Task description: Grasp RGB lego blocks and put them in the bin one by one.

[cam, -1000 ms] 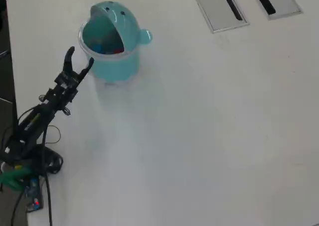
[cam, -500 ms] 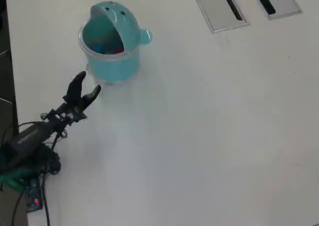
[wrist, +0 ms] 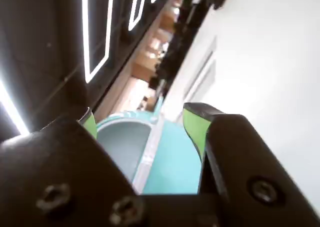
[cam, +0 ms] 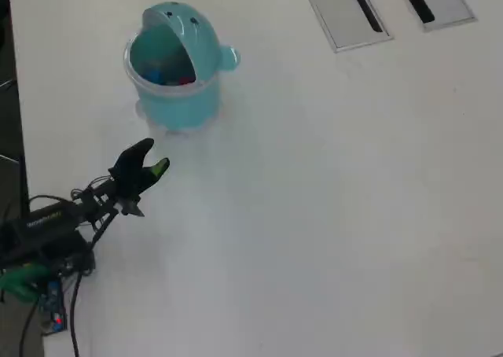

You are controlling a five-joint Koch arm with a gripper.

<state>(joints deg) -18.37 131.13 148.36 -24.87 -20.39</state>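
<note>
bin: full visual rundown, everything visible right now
The round light-teal plastic bin stands upright on the white table, near its upper-left corner in the overhead view. Its domed flip lid, with two dark dot eyes, is tipped back, leaving the mouth open. One small ear juts from the side. Red and blue bits show inside. Nothing touches it; the open claw sits apart, below.
</note>
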